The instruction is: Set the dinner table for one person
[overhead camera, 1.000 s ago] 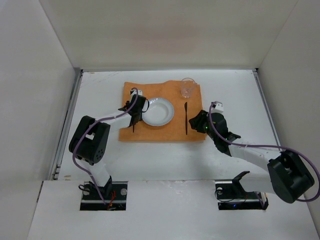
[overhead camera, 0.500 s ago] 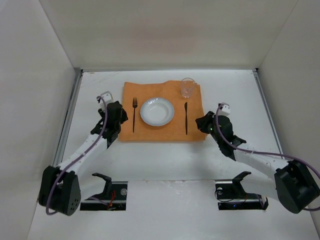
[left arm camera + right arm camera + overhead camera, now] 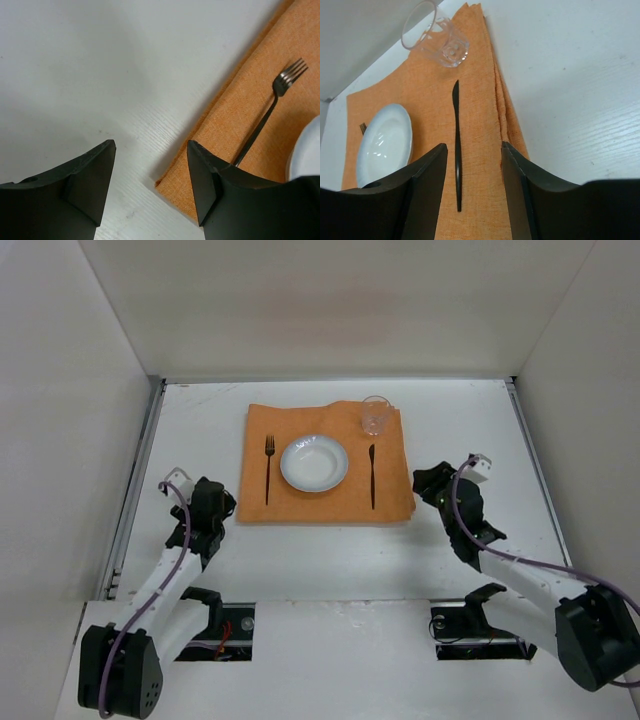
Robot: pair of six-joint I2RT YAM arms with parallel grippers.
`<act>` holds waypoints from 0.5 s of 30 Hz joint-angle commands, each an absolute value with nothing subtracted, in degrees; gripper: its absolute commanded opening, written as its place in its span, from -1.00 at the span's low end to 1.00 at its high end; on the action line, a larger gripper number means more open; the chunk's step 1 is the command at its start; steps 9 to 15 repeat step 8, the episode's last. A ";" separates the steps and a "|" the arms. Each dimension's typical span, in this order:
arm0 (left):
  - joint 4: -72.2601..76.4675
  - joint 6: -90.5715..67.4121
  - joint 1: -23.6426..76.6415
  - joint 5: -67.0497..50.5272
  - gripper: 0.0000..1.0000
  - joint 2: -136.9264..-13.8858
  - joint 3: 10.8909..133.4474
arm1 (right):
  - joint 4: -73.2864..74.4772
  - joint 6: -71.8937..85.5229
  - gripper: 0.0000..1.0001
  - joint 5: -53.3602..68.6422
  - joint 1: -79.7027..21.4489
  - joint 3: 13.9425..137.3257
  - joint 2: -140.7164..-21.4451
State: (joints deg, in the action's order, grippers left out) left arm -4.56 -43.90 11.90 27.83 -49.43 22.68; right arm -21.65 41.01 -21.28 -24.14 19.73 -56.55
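On the white dinner table (image 3: 450, 405) lies an orange cloth (image 3: 300, 502). On it are a dark fork (image 3: 268, 468) at left, a white plate (image 3: 314, 463) in the middle, a dark knife (image 3: 372, 476) at right and a clear glass (image 3: 376, 416) at the far right corner. My left gripper (image 3: 222, 507) is open and empty, left of the cloth's near left corner (image 3: 172, 187); the fork (image 3: 270, 107) shows ahead. My right gripper (image 3: 428, 484) is open and empty beside the cloth's right edge; the knife (image 3: 457, 150), plate (image 3: 384, 142) and glass (image 3: 436, 37) show ahead.
White walls stand round the table on three sides. Metal rails (image 3: 135, 490) run along the table's left and right edges. The arm bases (image 3: 205, 625) sit at the near edge.
Both arms have drawn back from the cloth. The left gripper left the fork lying beside the plate; the right gripper moved away to the right of the knife.
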 commanded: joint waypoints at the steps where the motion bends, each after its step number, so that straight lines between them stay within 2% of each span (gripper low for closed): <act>1: -3.08 -47.20 10.24 28.65 0.14 -48.69 21.45 | -25.75 41.66 0.07 -23.65 -22.90 19.51 -59.05; 5: -1.15 -47.72 10.33 28.56 0.09 -49.65 20.57 | -25.84 41.22 0.09 -23.64 -22.98 20.04 -60.12; 15: 0.08 -48.25 9.89 28.30 0.12 -51.23 20.83 | -25.84 41.40 0.10 -23.56 -22.63 20.13 -61.61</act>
